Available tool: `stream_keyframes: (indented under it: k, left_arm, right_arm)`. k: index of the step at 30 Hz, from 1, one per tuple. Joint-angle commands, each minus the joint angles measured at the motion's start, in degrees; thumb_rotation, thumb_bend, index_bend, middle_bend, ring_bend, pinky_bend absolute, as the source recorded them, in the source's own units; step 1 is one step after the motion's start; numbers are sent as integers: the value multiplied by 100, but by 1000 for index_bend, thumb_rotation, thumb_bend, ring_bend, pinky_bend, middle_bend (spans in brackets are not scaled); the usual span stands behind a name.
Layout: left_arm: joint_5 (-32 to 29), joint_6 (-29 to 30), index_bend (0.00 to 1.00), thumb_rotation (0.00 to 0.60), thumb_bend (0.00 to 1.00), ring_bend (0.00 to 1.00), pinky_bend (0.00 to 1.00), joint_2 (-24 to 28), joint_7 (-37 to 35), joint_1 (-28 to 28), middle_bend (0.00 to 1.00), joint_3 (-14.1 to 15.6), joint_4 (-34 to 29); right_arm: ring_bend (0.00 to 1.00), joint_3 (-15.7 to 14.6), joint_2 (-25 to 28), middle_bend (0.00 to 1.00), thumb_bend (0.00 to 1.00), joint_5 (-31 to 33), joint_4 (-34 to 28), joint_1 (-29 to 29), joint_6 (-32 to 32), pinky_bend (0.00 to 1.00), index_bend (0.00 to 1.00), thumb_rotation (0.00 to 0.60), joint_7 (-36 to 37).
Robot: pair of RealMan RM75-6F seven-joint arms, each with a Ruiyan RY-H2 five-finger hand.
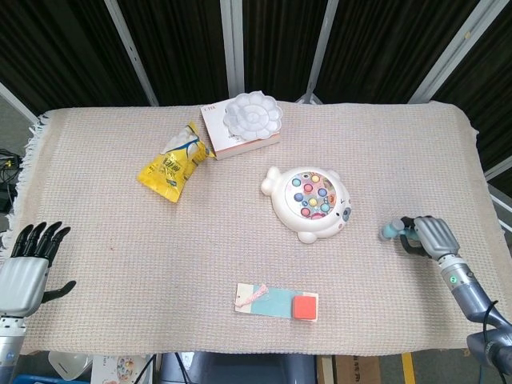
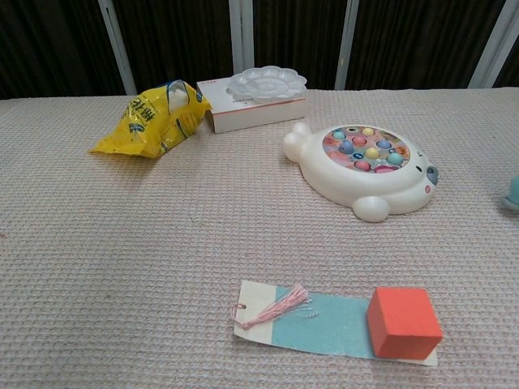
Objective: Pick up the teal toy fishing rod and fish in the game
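The white fishing game (image 1: 310,204) (image 2: 364,169), shaped like a seal with coloured fish in its round pond, sits right of the table's middle. To its right, my right hand (image 1: 426,238) grips the teal toy fishing rod (image 1: 394,231), whose end sticks out to the left of the fingers. In the chest view only the rod's teal tip (image 2: 512,193) shows at the right edge. My left hand (image 1: 26,268) hovers at the near left corner, fingers spread, holding nothing.
A yellow snack bag (image 1: 173,164) and a white flower-shaped palette (image 1: 251,114) on a box (image 1: 232,140) lie at the back. A blue card with a pink tassel (image 1: 264,301) and a red cube (image 1: 304,307) lie near the front edge.
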Motion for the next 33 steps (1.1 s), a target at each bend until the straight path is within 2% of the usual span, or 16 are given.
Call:
stream_keyframes:
  k: [1, 7, 16, 22, 33]
  left_arm:
    - [4, -3, 118, 600, 85, 0, 0, -7, -6, -7, 69, -1, 9]
    - [26, -32, 118, 600, 85, 0, 0, -9, -6, -45, 69, -10, 23]
    - [53, -97, 117, 600, 86, 0, 0, -21, -25, -126, 68, -36, 25]
    - [5, -139, 117, 600, 85, 0, 0, -3, -63, -154, 69, -54, 56]
    - [-87, -233, 117, 600, 85, 0, 0, -40, -179, -195, 69, -55, 171]
  right_arm:
    - [537, 101, 171, 689, 738, -71, -286, -13, 360, 441, 812, 600, -51]
    - [582, 304, 598, 734, 769, -120, -1068, 138, 627, 492, 864, 600, -492]
    - [598, 737, 1113, 751, 780, 192, -2371, 798, -27, 501, 888, 600, -1694]
    - [598, 930, 1038, 751, 780, 651, -2636, 1166, -578, 501, 888, 600, -2487]
    - [598, 1005, 761, 750, 780, 1336, -2573, 1494, -1078, 501, 888, 600, -3395]
